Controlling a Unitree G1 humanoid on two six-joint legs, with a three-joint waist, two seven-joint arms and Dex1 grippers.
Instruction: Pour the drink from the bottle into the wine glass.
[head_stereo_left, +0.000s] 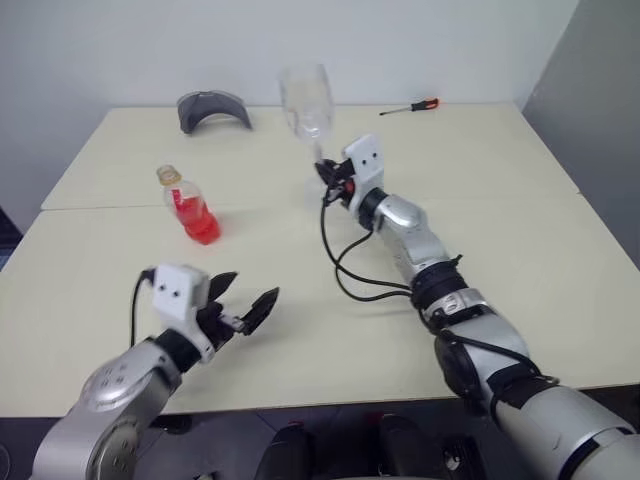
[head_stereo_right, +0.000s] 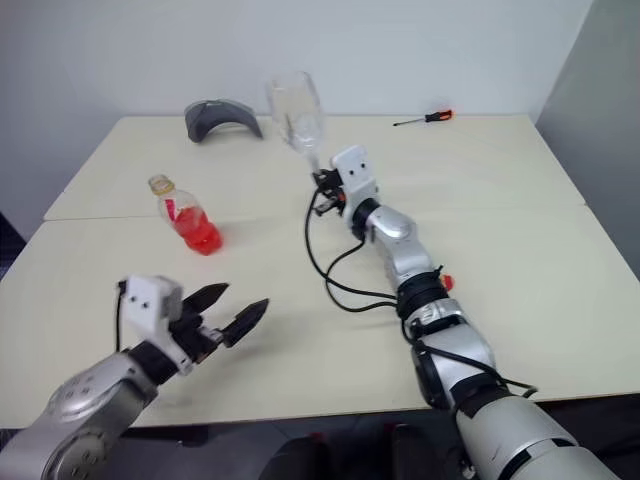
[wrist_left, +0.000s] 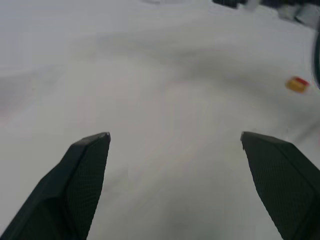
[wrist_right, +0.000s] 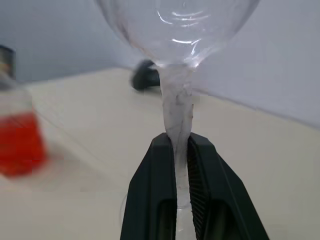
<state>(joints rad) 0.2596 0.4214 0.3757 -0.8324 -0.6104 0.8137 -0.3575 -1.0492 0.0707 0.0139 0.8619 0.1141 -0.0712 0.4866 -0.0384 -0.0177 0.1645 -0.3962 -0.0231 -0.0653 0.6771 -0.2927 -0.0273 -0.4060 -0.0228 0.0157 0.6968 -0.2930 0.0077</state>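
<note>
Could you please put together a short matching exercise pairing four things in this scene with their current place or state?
Things:
1. wine glass
2. bottle
3. screwdriver
4. left tool

Places or states:
A. open and holding nothing, above the near part of the table
B. standing on the table, uncapped, with red drink in it
C. lying near the table's far edge
D. gripped by the stem in the right tool

Pairs: 1-D, 2-B, 3-C, 4-A
</note>
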